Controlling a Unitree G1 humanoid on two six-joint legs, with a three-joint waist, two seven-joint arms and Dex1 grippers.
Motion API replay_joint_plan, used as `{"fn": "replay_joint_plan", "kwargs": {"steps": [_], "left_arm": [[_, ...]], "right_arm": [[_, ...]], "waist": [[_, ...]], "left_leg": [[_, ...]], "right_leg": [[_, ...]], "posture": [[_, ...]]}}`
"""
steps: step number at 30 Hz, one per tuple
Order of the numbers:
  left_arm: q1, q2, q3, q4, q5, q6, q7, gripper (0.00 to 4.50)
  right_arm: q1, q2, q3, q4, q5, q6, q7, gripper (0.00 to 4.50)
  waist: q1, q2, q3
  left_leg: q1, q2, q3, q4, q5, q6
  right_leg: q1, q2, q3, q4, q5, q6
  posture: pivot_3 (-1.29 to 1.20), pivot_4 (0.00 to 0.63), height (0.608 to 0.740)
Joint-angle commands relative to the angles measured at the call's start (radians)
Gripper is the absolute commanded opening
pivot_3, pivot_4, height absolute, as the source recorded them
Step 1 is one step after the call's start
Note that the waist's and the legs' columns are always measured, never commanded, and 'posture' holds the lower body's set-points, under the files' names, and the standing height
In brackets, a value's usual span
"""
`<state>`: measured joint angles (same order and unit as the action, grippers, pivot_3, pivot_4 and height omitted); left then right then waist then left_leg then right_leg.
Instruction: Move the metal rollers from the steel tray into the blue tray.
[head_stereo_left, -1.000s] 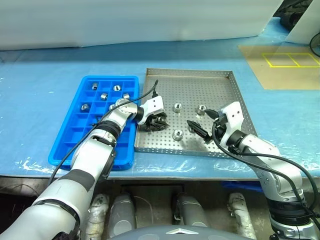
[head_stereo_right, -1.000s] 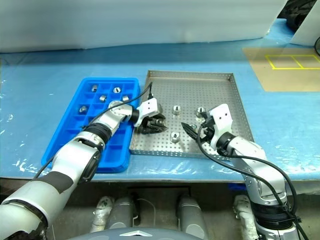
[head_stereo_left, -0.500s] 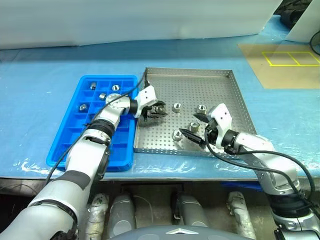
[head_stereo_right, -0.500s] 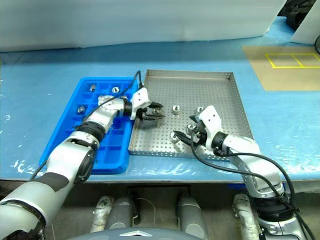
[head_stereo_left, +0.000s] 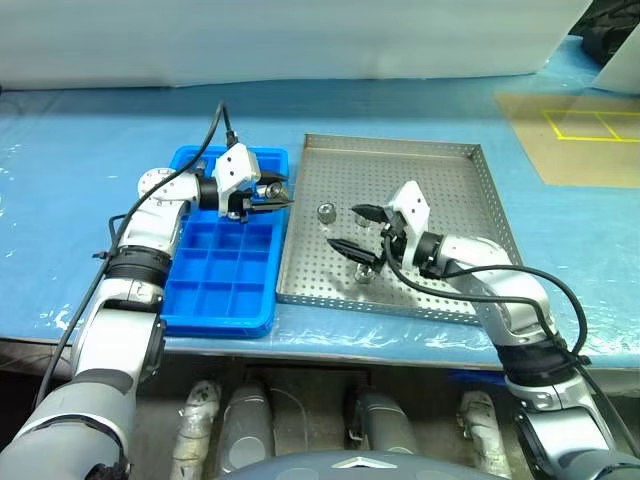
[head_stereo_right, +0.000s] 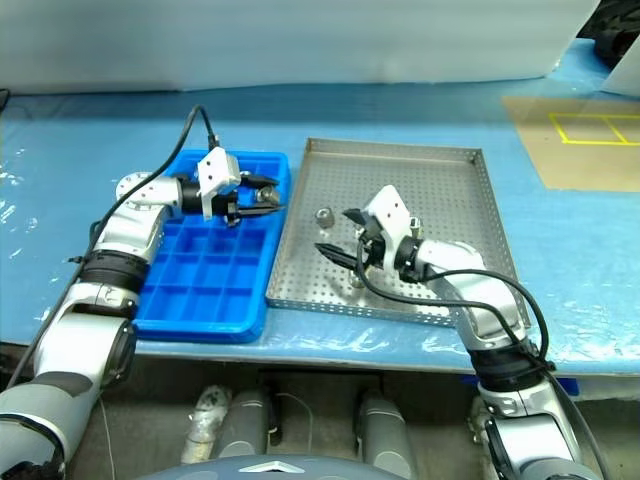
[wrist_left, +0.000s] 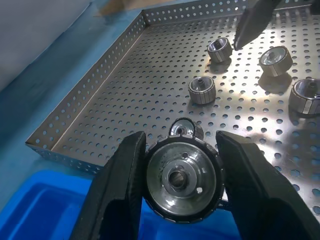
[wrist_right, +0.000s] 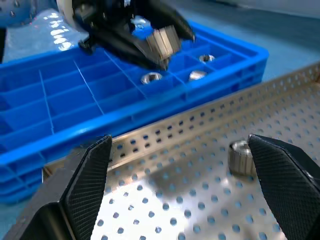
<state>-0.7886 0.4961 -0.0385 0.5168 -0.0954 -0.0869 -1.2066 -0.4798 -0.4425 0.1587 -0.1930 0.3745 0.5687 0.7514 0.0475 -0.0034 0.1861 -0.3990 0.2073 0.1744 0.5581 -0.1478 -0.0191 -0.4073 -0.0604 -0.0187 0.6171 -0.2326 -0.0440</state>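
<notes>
My left gripper (head_stereo_left: 275, 195) is shut on a metal roller (wrist_left: 181, 177) and hovers over the far right compartments of the blue tray (head_stereo_left: 230, 290). Three more rollers (wrist_right: 151, 77) lie in blue tray compartments below it. The steel tray (head_stereo_left: 390, 142) sits to the right of the blue tray with several rollers loose on its perforated floor, one at its left side (head_stereo_left: 326, 212). My right gripper (head_stereo_left: 348, 228) stands open low over the steel tray's left half, with a roller (wrist_right: 240, 156) lying near one fingertip and nothing between the fingers.
Both trays rest on a table covered in blue plastic sheet (head_stereo_left: 80, 150). A brown panel with yellow tape marks (head_stereo_left: 580, 140) lies at the far right. White sheeting (head_stereo_left: 300, 40) runs along the back edge.
My left gripper has lifted the roller out of the steel tray and carried it left, over the blue tray. My right gripper has moved left inside the steel tray. The camera view has shifted too.
</notes>
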Motion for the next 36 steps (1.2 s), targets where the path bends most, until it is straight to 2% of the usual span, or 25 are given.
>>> {"fn": "replay_joint_plan", "kwargs": {"steps": [1,5,10,14,16,21,25,28,36], "left_arm": [[0.091,0.077,0.065,-0.192,-0.049,0.103,0.046,1.99],[0.219,0.163,0.142,-0.357,-0.104,0.218,0.101,1.99],[0.385,0.258,0.266,-0.528,-0.143,0.333,0.186,1.99],[0.590,0.319,0.425,-0.692,-0.199,0.455,0.231,1.99],[0.674,0.338,0.481,-0.736,-0.218,0.483,0.231,1.99],[0.777,0.351,0.566,-0.732,-0.238,0.494,0.259,1.99],[0.794,0.348,0.573,-0.732,-0.230,0.486,0.297,1.99],[0.801,0.340,0.532,-0.727,-0.169,0.460,0.363,1.99],[0.748,0.278,0.430,-0.691,-0.165,0.441,0.428,1.99]], "right_arm": [[-0.074,0.035,0.049,0.071,-0.022,-0.068,0.061,4.50],[-0.119,0.072,0.076,0.151,-0.039,-0.112,0.105,4.50],[-0.151,0.103,0.095,0.225,-0.059,-0.156,0.154,4.50],[-0.189,0.141,0.113,0.291,-0.051,-0.178,0.225,4.50],[-0.224,0.163,0.116,0.317,-0.032,-0.171,0.276,4.50],[-0.319,0.227,0.142,0.381,-0.023,-0.175,0.390,4.50],[-0.379,0.279,0.153,0.443,-0.046,-0.216,0.421,4.50],[-0.404,0.301,0.147,0.473,-0.050,-0.233,0.432,4.50],[-0.381,0.293,0.141,0.484,-0.079,-0.245,0.428,4.50]], "waist": [[-0.006,0.000,0.000],[0.005,0.000,0.000],[0.025,0.000,0.000],[0.040,-0.001,0.000],[0.053,-0.001,0.000],[0.087,-0.001,0.000],[0.116,-0.001,0.000],[0.135,-0.001,0.000],[0.154,-0.002,0.000]], "left_leg": [[0.000,0.000,0.000,0.000,0.001,-0.002],[-0.007,0.000,-0.001,-0.001,0.005,-0.008],[-0.009,0.000,-0.002,-0.002,0.006,-0.009],[-0.009,0.000,-0.003,-0.002,0.006,-0.009],[-0.009,0.000,-0.003,-0.002,0.005,-0.009],[-0.008,0.002,-0.004,-0.003,0.005,-0.009],[-0.008,0.006,-0.004,-0.004,0.005,-0.009],[-0.009,0.006,-0.005,-0.004,0.005,-0.009],[-0.009,0.006,-0.011,-0.004,0.006,-0.011]], "right_leg": [[-0.002,0.001,0.000,0.001,0.000,0.000],[-0.011,0.003,-0.003,0.007,-0.002,-0.003],[-0.012,0.003,-0.003,0.007,-0.002,-0.003],[-0.012,0.003,-0.004,0.007,-0.002,-0.004],[-0.013,0.003,-0.004,0.007,-0.002,-0.004],[-0.012,0.003,-0.005,0.008,-0.003,-0.004],[-0.012,0.003,-0.005,0.008,-0.003,-0.004],[-0.013,0.003,-0.005,0.007,-0.003,-0.004],[-0.013,0.003,-0.006,0.009,-0.003,-0.004]], "posture": [[-0.05,0.150,0.740],[0.03,0.150,0.740],[0.12,0.150,0.740],[0.23,0.150,0.740],[0.27,0.150,0.740],[0.34,0.150,0.740],[0.37,0.150,0.740],[0.39,0.150,0.740],[0.37,0.150,0.740]]}}
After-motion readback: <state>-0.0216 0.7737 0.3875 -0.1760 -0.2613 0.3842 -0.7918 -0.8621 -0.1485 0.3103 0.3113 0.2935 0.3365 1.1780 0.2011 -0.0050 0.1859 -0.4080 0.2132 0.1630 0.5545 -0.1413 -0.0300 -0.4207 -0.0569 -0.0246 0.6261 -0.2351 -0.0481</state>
